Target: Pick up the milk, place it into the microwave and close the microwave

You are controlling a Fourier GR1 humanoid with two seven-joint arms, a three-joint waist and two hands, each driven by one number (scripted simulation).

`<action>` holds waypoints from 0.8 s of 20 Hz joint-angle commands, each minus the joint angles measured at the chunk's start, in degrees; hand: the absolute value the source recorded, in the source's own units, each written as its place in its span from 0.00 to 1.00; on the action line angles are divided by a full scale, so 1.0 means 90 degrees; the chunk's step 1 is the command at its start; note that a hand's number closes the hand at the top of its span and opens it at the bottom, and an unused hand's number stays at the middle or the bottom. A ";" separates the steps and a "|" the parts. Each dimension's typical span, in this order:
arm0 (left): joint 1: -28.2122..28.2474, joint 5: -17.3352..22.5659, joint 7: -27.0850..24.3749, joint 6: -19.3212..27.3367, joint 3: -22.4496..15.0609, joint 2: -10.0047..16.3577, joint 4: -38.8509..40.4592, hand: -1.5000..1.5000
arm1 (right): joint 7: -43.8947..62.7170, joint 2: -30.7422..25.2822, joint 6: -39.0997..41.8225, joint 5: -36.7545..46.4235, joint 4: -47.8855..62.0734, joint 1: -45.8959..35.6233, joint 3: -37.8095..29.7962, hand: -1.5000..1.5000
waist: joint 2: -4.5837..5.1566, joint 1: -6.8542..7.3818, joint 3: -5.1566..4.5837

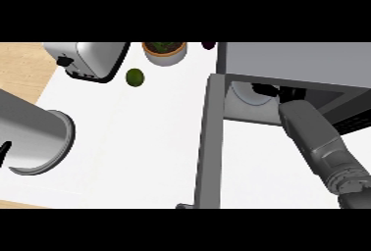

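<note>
Nearest the lower edge, the open door [210,147] of the microwave [290,61] stands edge-on as a grey bar running up the middle of the white surface [138,137]. To its right the right forearm [319,142] runs from the corner up toward the oven. At the left edge a broad grey cylindrical object stands on the surface. Only a black sliver of the left hand [4,149] shows beside it, too little to tell whether it is released or clenched. Farther up, the right hand [265,90] is inside the microwave's cavity, partly hidden under the top wall, so I cannot tell whether it is grasping anything. Just beside it on the left is a white rounded shape [245,95]; whether that is the milk cannot be told. Along the far side sit a green fruit [135,77], a toaster [87,59], a potted plant [164,50] and a dark object [208,45] cut off at the top.
</note>
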 commanded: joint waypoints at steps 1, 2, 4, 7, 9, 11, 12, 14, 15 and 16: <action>0.0010 -0.0054 -0.0053 -0.0063 -0.0043 -0.0005 0.0057 0.00 | 0.0143 -0.0005 -0.0058 0.0209 0.0201 -0.0088 0.0191 0.00 | 0.0004 0.0104 -0.0003; -0.0132 0.0039 0.0093 -0.0015 0.0069 0.0190 0.0156 0.00 | 0.0020 0.0136 -0.0361 0.0219 0.0137 0.0011 0.0198 0.00 | 0.0003 0.0051 0.0001; -0.0128 -0.0105 0.0055 0.0051 -0.0082 -0.0006 0.0170 0.00 | 0.0065 0.0080 -0.0339 0.0206 0.0048 -0.0111 0.0180 0.00 | 0.0021 0.0074 0.0005; -0.0205 -0.0095 -0.0048 -0.0008 0.0001 0.0113 0.0223 0.00 | 0.0129 0.0189 -0.0492 0.0215 0.0000 -0.0174 0.0177 0.00 | 0.0005 0.0078 0.0001; -0.0201 -0.0110 -0.0171 -0.0081 0.0009 0.0089 0.0432 0.00 | 0.0042 0.0213 -0.0589 0.0167 -0.0094 -0.0082 0.0120 0.00 | 0.0036 0.0075 -0.0001; -0.0219 -0.0216 -0.0176 -0.0073 0.0016 0.0181 0.0269 0.00 | 0.0039 0.0242 -0.0562 0.0241 -0.0088 -0.0115 0.0183 0.00 | 0.0039 0.0120 0.0006; -0.0225 -0.0236 -0.0176 -0.0005 -0.0061 0.0025 0.0333 0.00 | 0.0052 0.0338 -0.0573 0.0258 -0.0094 -0.0134 0.0196 0.00 | 0.0009 0.0068 0.0001; -0.0129 -0.0252 -0.0194 -0.0048 -0.0049 0.0019 0.0347 0.00 | 0.0171 0.0284 -0.0431 0.0340 -0.0004 -0.0214 0.0268 0.00 | 0.0001 0.0096 -0.0003; -0.0300 -0.0287 -0.0268 -0.0070 -0.0031 0.0123 0.0461 0.00 | 0.0169 0.0321 -0.0377 0.0360 -0.0008 -0.0236 0.0287 0.00 | 0.0013 0.0055 -0.0006; -0.0257 -0.0248 -0.0068 0.0044 -0.0122 0.0021 0.0129 0.00 | 0.0124 0.0429 -0.0487 0.0377 -0.0019 -0.0180 0.0300 0.00 | -0.0019 0.0056 0.0007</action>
